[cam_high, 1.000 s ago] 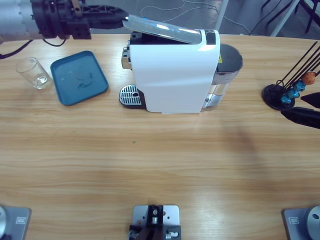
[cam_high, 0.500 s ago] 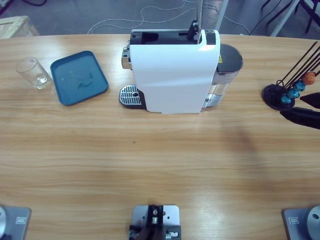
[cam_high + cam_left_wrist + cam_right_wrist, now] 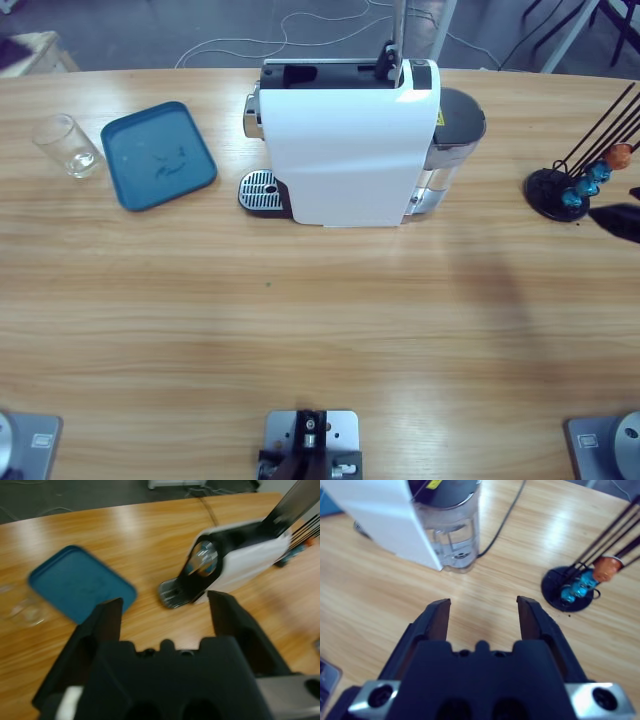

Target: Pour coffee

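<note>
No coffee is in view. The white coffee machine (image 3: 350, 150) stands at the back middle of the table with its lid lever upright. An empty-looking clear glass (image 3: 67, 146) stands far left, beside a blue tray (image 3: 158, 156). In the left wrist view, my left gripper (image 3: 165, 602) hangs open and empty above the table, facing the tray (image 3: 80, 582), the glass (image 3: 20, 611) and the machine's spout end (image 3: 202, 567). My right gripper (image 3: 482, 604) is open and empty too. In the high view it (image 3: 612, 208) shows only at the right edge.
A black rack (image 3: 560, 192) with orange and blue capsules stands at the far right, close to the right gripper; the right wrist view shows this rack (image 3: 572, 587) too. The machine's clear water tank (image 3: 450, 535) and drip grate (image 3: 262, 190) stick out from its sides.
The left arm, which was at the machine's lid a second ago, has left the high view and the lid now stands upright. The right gripper has drawn back toward the right edge.
</note>
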